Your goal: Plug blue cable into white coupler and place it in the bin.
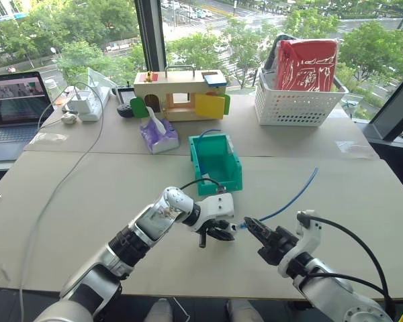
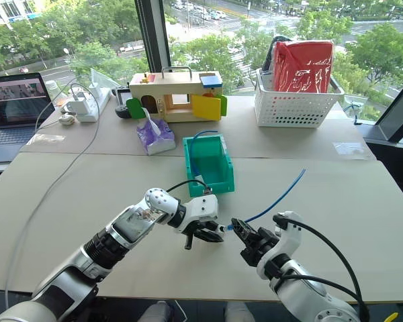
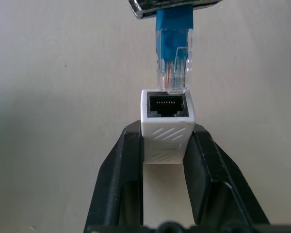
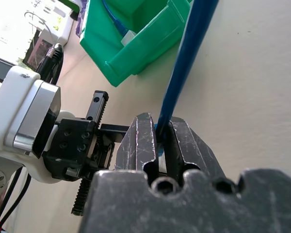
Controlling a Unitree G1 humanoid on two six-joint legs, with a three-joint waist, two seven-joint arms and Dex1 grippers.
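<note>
My left gripper [image 3: 167, 145] is shut on the white coupler [image 3: 166, 127], whose open socket faces the cable's clear plug [image 3: 173, 68]. The plug tip touches the socket's rim without being seated. My right gripper [image 4: 163, 132] is shut on the blue cable [image 4: 186, 63] just behind the plug. In the head views both grippers meet above the table's front middle, left gripper [image 1: 223, 230] and right gripper [image 1: 250, 225] tip to tip. The blue cable [image 1: 292, 198] trails back to the right over the table. The teal bin [image 1: 215, 163] stands just behind the grippers, with another blue cable inside.
A white lattice basket [image 1: 297, 97] with a red bag stands at the back right. A wooden toy house [image 1: 180, 94] and purple tissue pack [image 1: 158, 136] sit at the back centre. A laptop [image 1: 13, 107] and white cords lie at the left.
</note>
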